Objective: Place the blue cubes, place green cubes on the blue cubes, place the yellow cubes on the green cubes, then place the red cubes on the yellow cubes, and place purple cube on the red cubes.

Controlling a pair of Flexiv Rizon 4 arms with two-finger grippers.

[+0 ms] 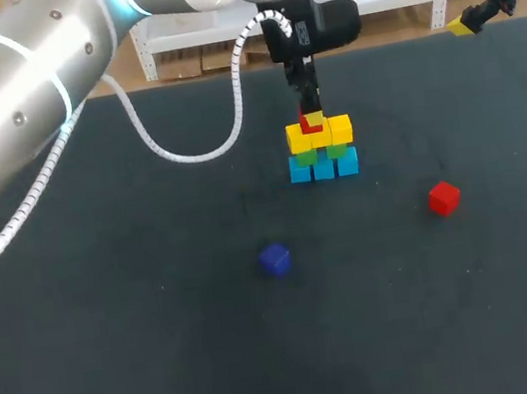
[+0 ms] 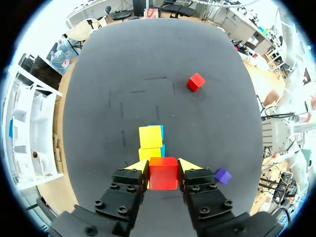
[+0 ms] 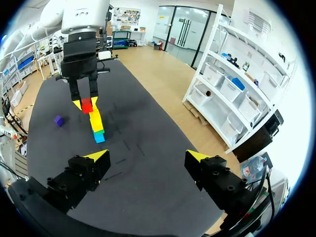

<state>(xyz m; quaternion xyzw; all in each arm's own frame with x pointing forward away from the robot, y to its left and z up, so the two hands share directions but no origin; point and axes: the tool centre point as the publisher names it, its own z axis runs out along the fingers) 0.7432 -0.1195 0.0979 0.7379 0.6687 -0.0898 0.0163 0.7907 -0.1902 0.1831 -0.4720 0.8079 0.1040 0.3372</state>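
The left gripper (image 2: 163,170) has its yellow-tipped fingers (image 2: 190,167) pressed on both sides of a red cube (image 2: 163,174) right by the stacked yellow cubes (image 2: 150,137), a blue cube (image 2: 159,129) showing behind them, with a second red cube (image 2: 195,82) well ahead and a purple cube (image 2: 222,175) beside the fingers on the dark tabletop (image 2: 123,74).

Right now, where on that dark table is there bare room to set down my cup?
The near strip of the table, in front of the purple cube and the loose red cube, is bare; so is the left side. It is crowded at the cube stack, where the left gripper holds a second red cube.
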